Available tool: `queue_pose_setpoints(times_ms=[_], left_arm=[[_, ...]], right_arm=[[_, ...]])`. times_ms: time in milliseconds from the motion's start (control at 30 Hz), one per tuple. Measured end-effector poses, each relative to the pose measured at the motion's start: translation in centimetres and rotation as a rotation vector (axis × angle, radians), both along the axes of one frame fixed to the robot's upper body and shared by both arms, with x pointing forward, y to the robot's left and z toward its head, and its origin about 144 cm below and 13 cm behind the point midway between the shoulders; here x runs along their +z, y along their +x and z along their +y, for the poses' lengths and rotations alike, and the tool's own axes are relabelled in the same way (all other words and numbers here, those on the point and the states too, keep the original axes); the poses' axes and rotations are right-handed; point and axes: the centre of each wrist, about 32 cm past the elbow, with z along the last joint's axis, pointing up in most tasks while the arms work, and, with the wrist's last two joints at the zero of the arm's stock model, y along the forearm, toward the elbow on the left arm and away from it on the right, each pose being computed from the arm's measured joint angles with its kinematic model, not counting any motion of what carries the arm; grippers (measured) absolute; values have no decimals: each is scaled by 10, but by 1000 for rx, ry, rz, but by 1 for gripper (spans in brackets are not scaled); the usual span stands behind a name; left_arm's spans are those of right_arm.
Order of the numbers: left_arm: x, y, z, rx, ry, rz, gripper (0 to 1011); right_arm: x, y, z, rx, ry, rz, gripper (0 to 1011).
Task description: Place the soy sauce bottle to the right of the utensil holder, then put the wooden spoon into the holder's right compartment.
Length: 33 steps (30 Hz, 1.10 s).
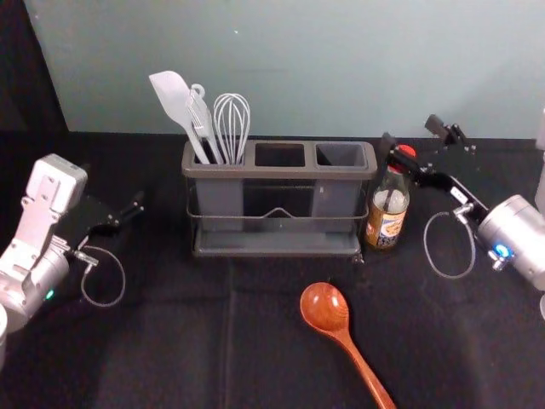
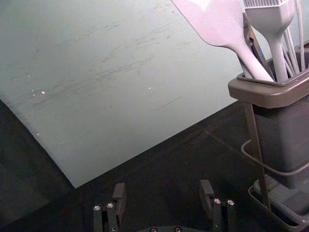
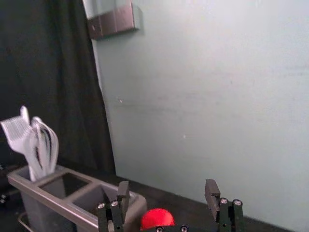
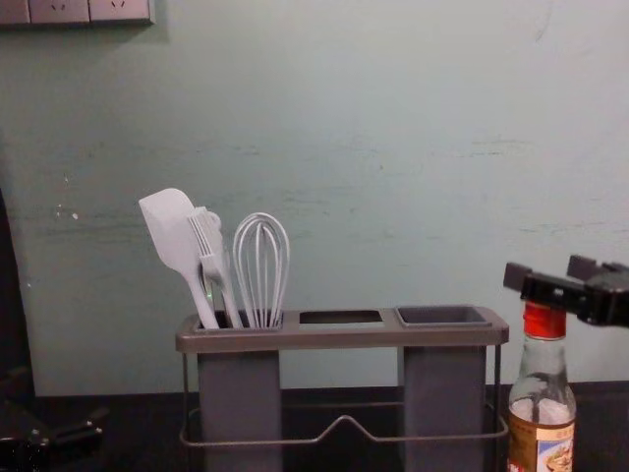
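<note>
My right gripper [image 1: 412, 135] is open at the top of the soy sauce bottle [image 1: 389, 213], which stands upright beside the holder's right end. In the right wrist view, the red cap [image 3: 157, 217] lies low between the open fingers of my right gripper [image 3: 167, 187]. The chest view has this gripper just above the bottle [image 4: 543, 413]. The utensil holder [image 1: 281, 172] has an empty right compartment [image 1: 341, 155]. The wooden spoon [image 1: 325, 308] lies on the table in front. Left of the holder, my left gripper [image 1: 115, 189] stays idle, open in its wrist view [image 2: 162, 187].
A white spatula [image 1: 173, 98], a brush and a whisk [image 1: 232, 123] stand in the holder's left compartment. Behind the black-covered table [image 1: 170, 341] rises a pale wall. The holder's wire rail [image 4: 344, 423] runs along its front.
</note>
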Motion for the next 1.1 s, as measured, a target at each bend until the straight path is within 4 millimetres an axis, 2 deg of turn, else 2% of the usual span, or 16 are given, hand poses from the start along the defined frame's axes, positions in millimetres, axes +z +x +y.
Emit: queue_pose_setpoints(times_ms=[200, 467, 733, 1100], left_arm=[[0, 0, 0, 0, 0, 0, 1005], [0, 0, 0, 0, 0, 0, 1005], [0, 0, 0, 0, 0, 0, 1005], [0, 0, 0, 0, 0, 0, 1005]], right_arm=[[17, -16, 4, 33, -2, -75, 1003], [29, -38, 12, 112, -24, -132, 1003], [28, -61, 22, 210, -108, -147, 1002], [11, -81, 36, 279, -182, -12, 1003]])
